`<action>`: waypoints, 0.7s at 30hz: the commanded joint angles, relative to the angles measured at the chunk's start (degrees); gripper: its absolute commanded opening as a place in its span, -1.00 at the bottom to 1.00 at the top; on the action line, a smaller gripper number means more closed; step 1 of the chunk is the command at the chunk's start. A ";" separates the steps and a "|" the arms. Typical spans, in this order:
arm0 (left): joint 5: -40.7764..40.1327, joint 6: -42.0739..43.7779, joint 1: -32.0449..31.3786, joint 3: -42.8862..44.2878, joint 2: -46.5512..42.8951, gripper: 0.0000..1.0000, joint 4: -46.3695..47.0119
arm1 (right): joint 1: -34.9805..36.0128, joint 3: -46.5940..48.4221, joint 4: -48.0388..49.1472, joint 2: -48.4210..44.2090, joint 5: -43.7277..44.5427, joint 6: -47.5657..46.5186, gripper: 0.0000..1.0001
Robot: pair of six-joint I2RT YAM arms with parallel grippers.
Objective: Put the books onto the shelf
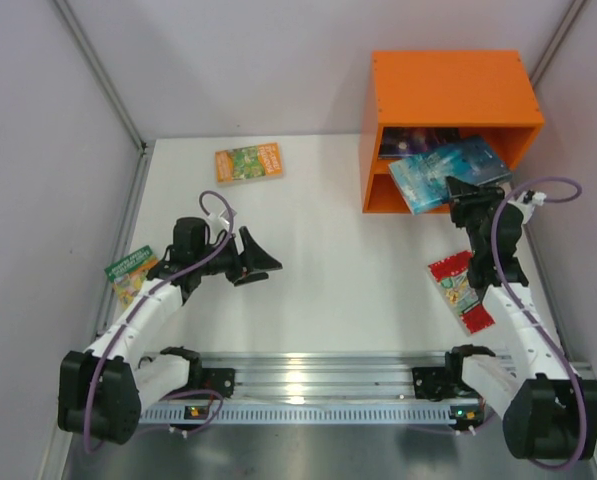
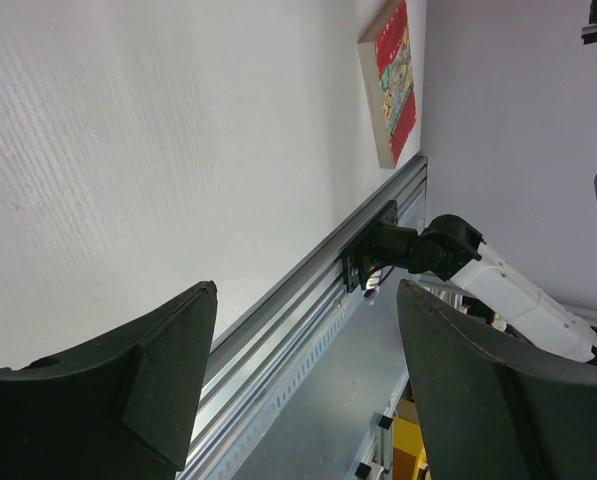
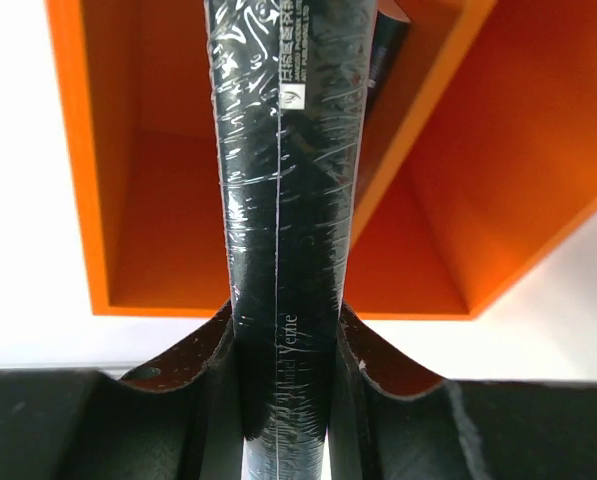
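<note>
The right end effector [image 1: 465,192] grips the pale teal book [image 1: 433,168] between narrow jaws. The book is tilted at the open front of the orange shelf [image 1: 448,85], across the divider board, and the compartment it enters cannot be determined. The left end effector [image 1: 255,262] hovers over the worktop [image 1: 328,250] with jaws wide, holding nothing. The dark blue-purple book [image 1: 410,140] sits in the upper compartment, while the orange-green book [image 1: 248,162], green book [image 1: 130,271] and red book [image 1: 460,291] lie flat on the worktop, well apart.
</note>
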 commanded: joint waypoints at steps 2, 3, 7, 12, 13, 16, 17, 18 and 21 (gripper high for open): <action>1.45 0.71 -0.07 -0.20 0.42 0.54 3.90 | -0.52 5.58 22.26 0.31 1.24 4.79 -1.00; 1.62 0.71 -0.07 -0.20 0.59 0.54 3.90 | -0.52 5.67 22.44 0.49 1.06 4.97 -1.00; 1.97 0.79 -0.07 -0.46 0.86 0.54 4.25 | -0.52 4.88 24.46 1.54 1.76 6.46 -1.00; 2.06 0.27 -0.07 -0.73 1.30 0.54 5.22 | -0.17 5.23 29.37 4.44 3.61 6.29 -1.00; 2.23 0.09 -0.07 -0.73 1.30 0.54 5.48 | -0.08 6.71 30.43 6.27 3.61 5.77 -1.00; 2.85 0.00 -0.07 -0.64 1.39 0.54 5.48 | 0.44 9.79 30.61 9.53 2.99 2.69 -1.00; 2.85 0.00 -0.07 -0.55 1.21 0.54 5.48 | 0.62 9.63 31.66 10.15 3.34 3.29 -1.00; 2.76 0.00 -0.07 -0.55 1.21 0.54 5.57 | 0.62 9.36 33.15 10.77 3.78 3.30 -1.00; 2.94 -0.26 -0.07 -0.37 1.30 0.53 5.66 | 3.34 9.80 34.31 12.62 6.32 3.04 -1.00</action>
